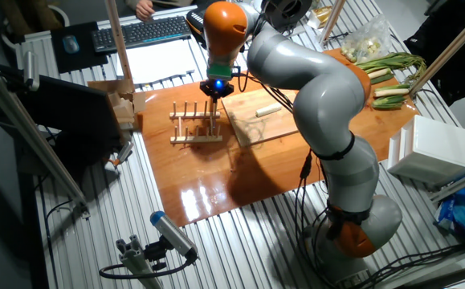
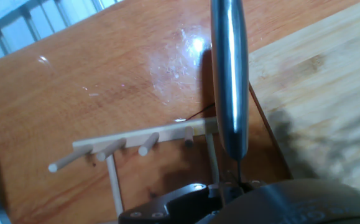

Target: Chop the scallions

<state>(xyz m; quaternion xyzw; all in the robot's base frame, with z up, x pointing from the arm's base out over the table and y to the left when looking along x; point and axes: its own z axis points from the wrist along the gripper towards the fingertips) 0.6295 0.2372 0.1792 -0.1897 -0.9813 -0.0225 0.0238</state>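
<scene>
The scallions show as one short, pale stalk piece [image 1: 268, 110] lying on the light wooden cutting board [image 1: 256, 127], also seen in the hand view [image 2: 316, 87]. My gripper [image 1: 215, 95] hangs to the left of the board, just above a small wooden peg rack [image 1: 197, 127]. It is shut on a steel knife [image 2: 229, 74], which runs straight out from the hand and crosses the rack's rail [image 2: 142, 144]. The scallion piece is at the right edge of the hand view. The fingers themselves are hidden there by the hand's dark body.
Long stalks with green leaves [image 1: 393, 76] lie at the back right of the orange table top [image 1: 216, 193]. A white box [image 1: 437, 148] stands at the right, wooden blocks [image 1: 124, 108] at the left. A keyboard [image 1: 148, 30] sits behind.
</scene>
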